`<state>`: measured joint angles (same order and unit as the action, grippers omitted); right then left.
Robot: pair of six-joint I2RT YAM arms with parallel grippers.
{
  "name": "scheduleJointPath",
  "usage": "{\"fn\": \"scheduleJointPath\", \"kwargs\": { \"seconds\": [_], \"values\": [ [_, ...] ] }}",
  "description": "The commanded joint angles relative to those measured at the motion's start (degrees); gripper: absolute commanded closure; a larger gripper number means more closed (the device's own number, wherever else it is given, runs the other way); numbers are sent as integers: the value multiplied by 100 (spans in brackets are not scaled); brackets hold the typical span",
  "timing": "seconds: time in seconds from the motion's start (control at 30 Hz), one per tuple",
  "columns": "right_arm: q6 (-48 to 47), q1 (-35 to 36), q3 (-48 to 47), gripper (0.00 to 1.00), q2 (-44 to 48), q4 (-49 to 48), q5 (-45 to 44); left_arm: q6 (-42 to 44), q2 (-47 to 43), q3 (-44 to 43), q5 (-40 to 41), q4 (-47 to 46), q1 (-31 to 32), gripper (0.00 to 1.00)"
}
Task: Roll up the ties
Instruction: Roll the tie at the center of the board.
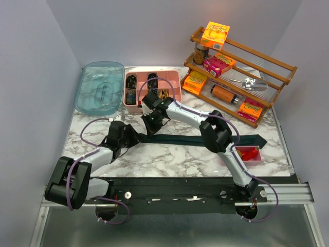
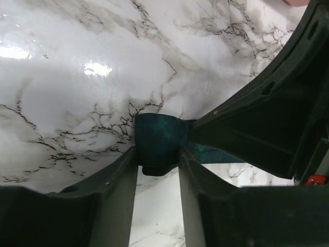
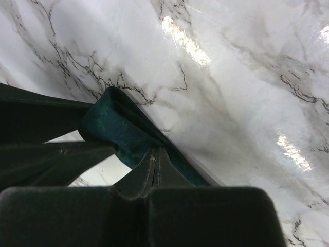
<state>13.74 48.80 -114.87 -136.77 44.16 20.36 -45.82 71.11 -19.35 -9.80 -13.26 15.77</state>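
Note:
The dark teal tie lies flat across the middle of the marble table, with its wide pointed end at the right. Its narrow left end is folded up between both grippers. My left gripper is closing on this folded end; in the left wrist view the teal fold sits between the fingertips of the left gripper. My right gripper comes in from behind, jaws pressed together. In the right wrist view its tips rest against the tie's fold. No cloth shows between them.
A pink divided tray with dark and yellow coils stands at the back. A clear blue lid lies at the back left. A wooden rack of snacks stands at the back right. A small pink dish sits near the right arm.

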Motion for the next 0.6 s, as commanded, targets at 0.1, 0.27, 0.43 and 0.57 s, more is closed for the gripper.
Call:
{"fn": "scheduleJointPath", "kwargs": {
  "seconds": [0.1, 0.27, 0.43, 0.57],
  "values": [
    [-11, 34, 70, 99, -157, -39, 38, -146, 123, 239, -31, -757, -39, 64],
    [-29, 34, 35, 99, -157, -48, 108, -76, 87, 292, -22, -880, -39, 76],
    [-82, 34, -88, 99, -157, -66, 187, -32, -1, 318, 13, -907, -39, 80],
    [-126, 34, -124, 99, -140, -4, 39, 56, -123, 248, 92, -618, -39, 44]
  ]
}}
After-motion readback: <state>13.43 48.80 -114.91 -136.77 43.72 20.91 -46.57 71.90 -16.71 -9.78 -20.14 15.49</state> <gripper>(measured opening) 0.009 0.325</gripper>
